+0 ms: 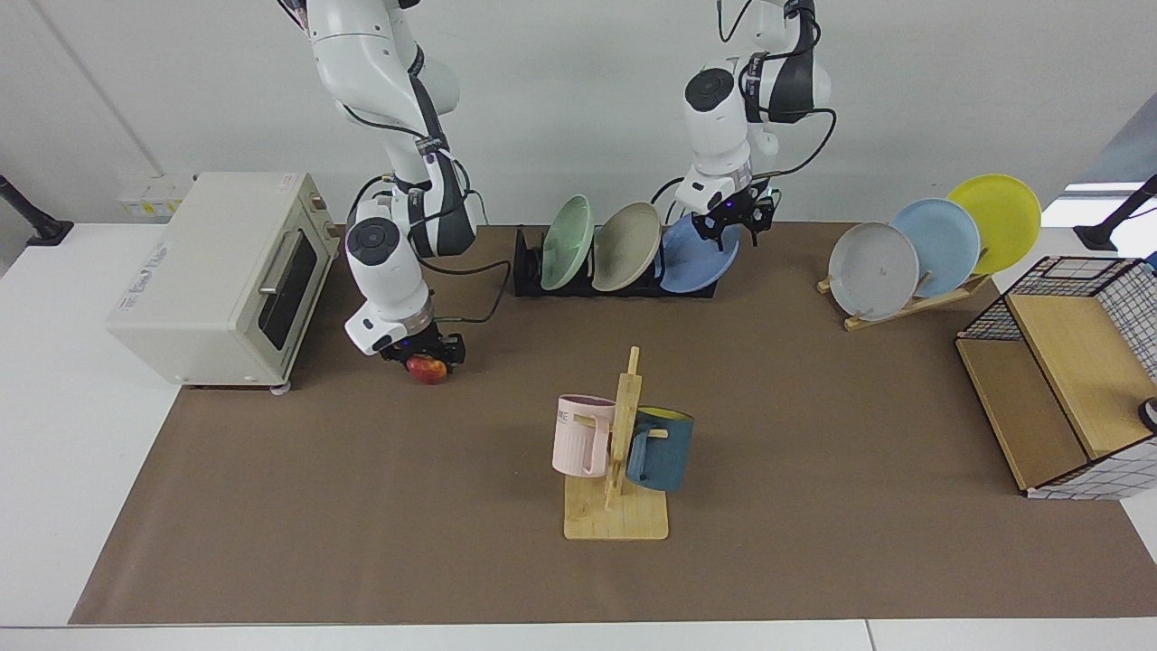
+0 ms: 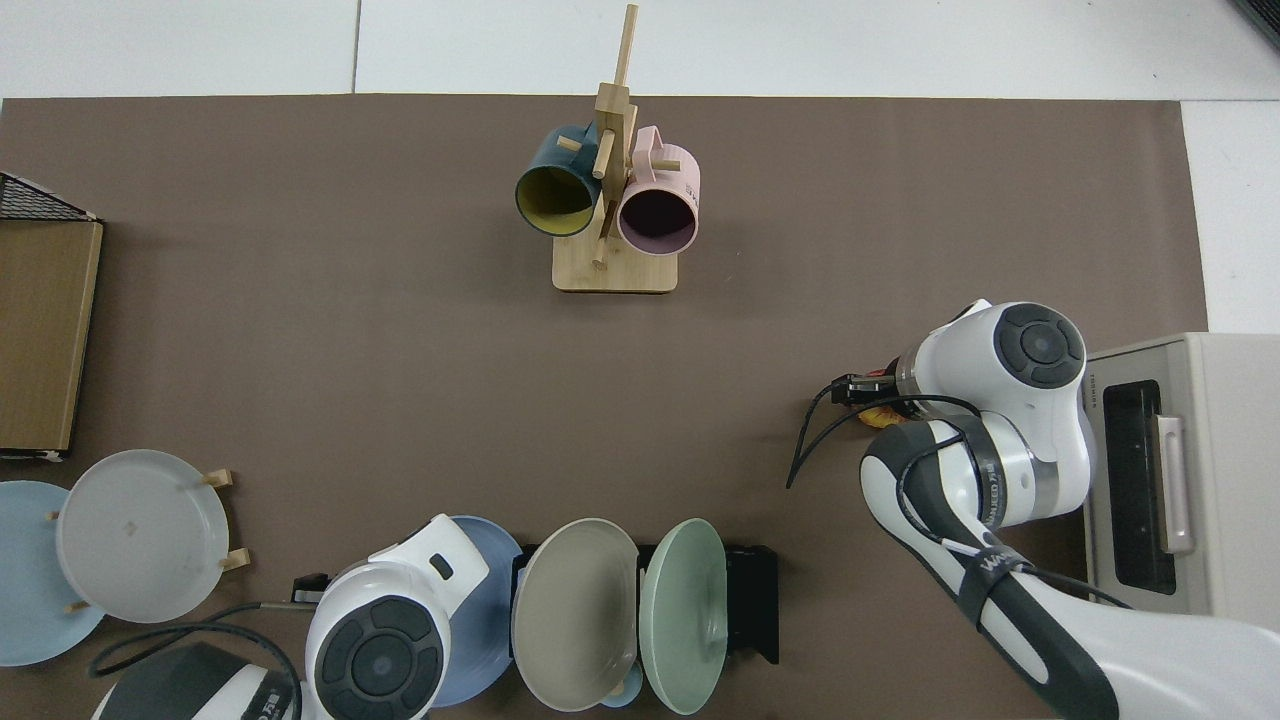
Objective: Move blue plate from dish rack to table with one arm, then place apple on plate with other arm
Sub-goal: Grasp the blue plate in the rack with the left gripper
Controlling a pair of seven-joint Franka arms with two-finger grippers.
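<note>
I see the blue plate standing tilted in the dish rack, at the end of the row, beside a beige plate and a green plate. My left gripper is at the upper rim of the blue plate; its fingers are spread a little around the rim, but I cannot tell if they press on it. In the top view the white arm body covers this gripper and part of the blue plate.

The apple lies on the brown mat of the table, near a toaster oven. My right gripper is down over the apple, with one finger on each side of it; I cannot tell if they clamp it. From above only a small part of the apple shows beside the wrist.

A mug tree stands in the middle of the mat, well apart from both grippers.
</note>
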